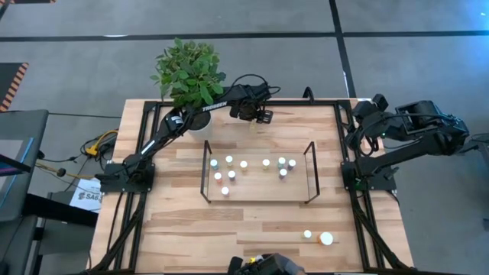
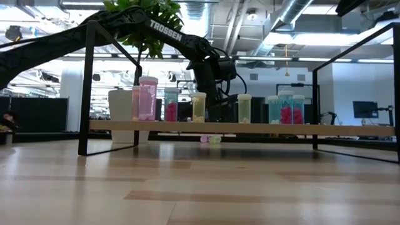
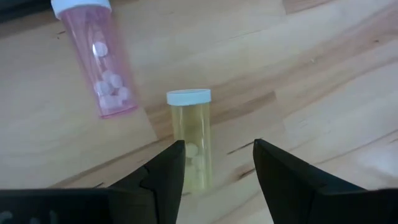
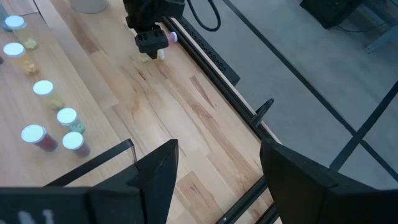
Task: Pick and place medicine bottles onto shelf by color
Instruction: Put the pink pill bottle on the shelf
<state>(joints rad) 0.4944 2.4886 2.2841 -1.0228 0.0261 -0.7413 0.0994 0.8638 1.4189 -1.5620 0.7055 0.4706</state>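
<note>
Low light-wood shelf with black wire end frames (image 1: pixel 256 192) sits well short of the left gripper (image 3: pixel 214 163), carrying upright white-capped bottles. Left gripper is partly open, holding nothing, over a lying yellow white-capped bottle (image 3: pixel 193 138); pink bottle (image 3: pixel 102 65) lies just beyond. Right gripper (image 4: pixel 217 165) open, empty, parked aside.

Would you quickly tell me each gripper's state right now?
Left gripper: open, above a lying yellow bottle, holding nothing.
Right gripper: open, empty.
</note>
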